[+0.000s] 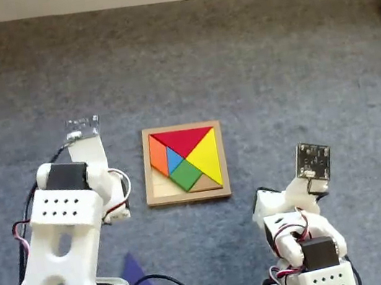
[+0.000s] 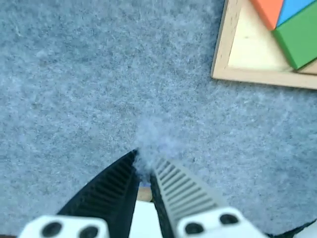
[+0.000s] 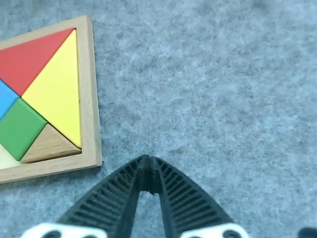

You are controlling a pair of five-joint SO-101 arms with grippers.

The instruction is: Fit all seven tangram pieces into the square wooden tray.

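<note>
I have the square wooden tray (image 1: 189, 198) in the middle of the grey carpet (image 1: 272, 63) with six pieces seated. A red triangle (image 1: 184, 140) lies along the far edge and a yellow triangle (image 1: 208, 158) down the right. An orange piece (image 1: 158, 159) is on the left, with a small blue triangle (image 1: 174, 160) and a green square (image 1: 186, 175) in the middle. A bare-wood triangle (image 1: 208, 183) fills the near right corner. The near left corner is a bare gap (image 1: 161, 186). The seventh piece, a purple piece (image 1: 134, 272) that looks triangular, lies on the carpet well apart from the tray, close beside the left arm's base. The left gripper (image 2: 143, 166) hangs over the carpet just off that empty corner, its tips pressed together on nothing. The right gripper (image 3: 148, 168) sits over the carpet near the tray's near right corner, likewise pressed together and empty. So I judge we are at the last fetch. I would draw the left arm back toward its own base, spread the claw over the purple piece and pinch it by its edges. I would then carry it to the gap and turn it until its sides line up with the tray's corner. The piece lies flat on soft carpet, so getting a finger under an edge may be the fiddly part.
</note>
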